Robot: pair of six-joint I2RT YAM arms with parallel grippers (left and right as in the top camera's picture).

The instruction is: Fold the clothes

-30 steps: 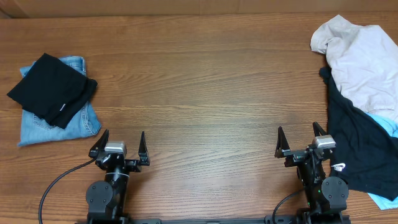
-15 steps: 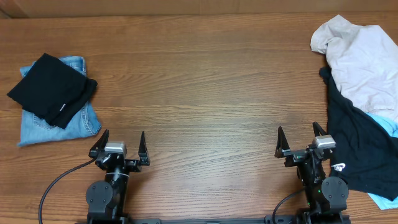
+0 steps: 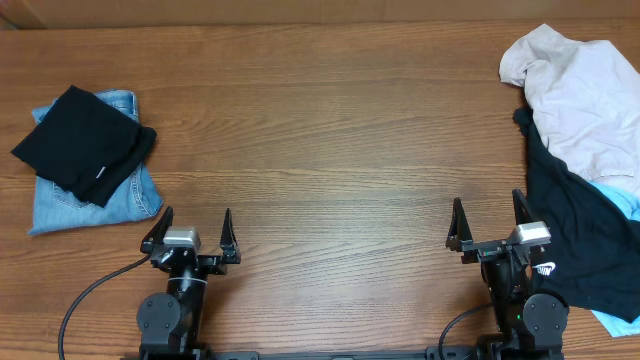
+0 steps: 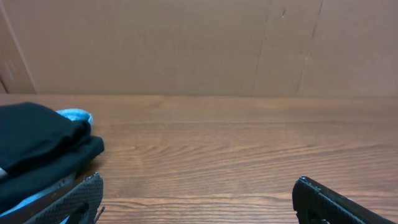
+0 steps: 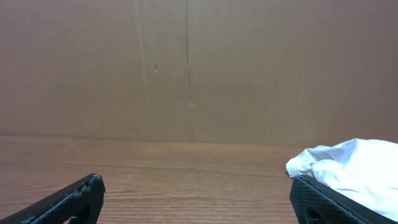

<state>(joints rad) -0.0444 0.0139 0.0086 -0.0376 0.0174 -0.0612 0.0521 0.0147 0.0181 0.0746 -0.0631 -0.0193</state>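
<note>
Beside the clothes (image 3: 585,105), right hand (image 3: 487,202) nearer.

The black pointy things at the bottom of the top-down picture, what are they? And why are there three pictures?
They are two robot arms, the left arm and the right arm. Each ends in two jaws for pinching things. Both pairs of jaws stand open and hold nothing. The top-down picture comes from a camera above the wooden table. The other two come from small cameras on the arms' wrists, looking along the table. On the left lies a folded black garment on top of folded jeans. On the right is an unfolded heap: a beige garment, a black cloth and a bit of light blue cloth.
</note>
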